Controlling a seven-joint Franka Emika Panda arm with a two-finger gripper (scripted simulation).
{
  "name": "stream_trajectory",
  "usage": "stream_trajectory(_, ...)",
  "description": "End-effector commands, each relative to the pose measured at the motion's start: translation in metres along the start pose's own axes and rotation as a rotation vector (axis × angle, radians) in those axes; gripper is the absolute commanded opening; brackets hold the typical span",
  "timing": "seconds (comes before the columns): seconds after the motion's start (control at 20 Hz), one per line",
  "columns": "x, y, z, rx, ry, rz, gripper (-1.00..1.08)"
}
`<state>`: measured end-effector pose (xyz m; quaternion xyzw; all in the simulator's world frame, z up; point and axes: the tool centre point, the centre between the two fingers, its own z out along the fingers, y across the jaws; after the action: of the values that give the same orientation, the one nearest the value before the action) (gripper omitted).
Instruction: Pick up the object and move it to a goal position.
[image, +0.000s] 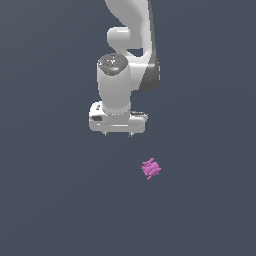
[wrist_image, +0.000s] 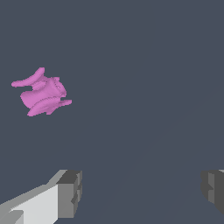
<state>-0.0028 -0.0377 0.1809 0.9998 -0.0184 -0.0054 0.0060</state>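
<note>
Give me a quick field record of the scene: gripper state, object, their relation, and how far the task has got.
gripper: gripper open, nothing between the fingers
object: small magenta-pink lumpy object with short nubs, lying on the dark surface
relation: apart; object sits off to the exterior view's right of the gripper, not between the fingers
goal: no marker visible
task stage: object not yet grasped

Only non-task item: flat dark slate-grey floor (image: 45, 210), fills the exterior view from 12 to 6 o'clock and all round. Uniform shade, no markings. Same grey surface (wrist_image: 144, 65) fills the wrist view.
</note>
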Motion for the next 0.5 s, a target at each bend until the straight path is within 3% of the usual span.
stream_trajectory(0.0, -0.001, -0.001, 0.001, -0.003, -0.002, -0.009, 1.00)
stream_trajectory(0.45, 0.010, -0.013, 0.008, -0.006, -0.001, -0.058, 1.00)
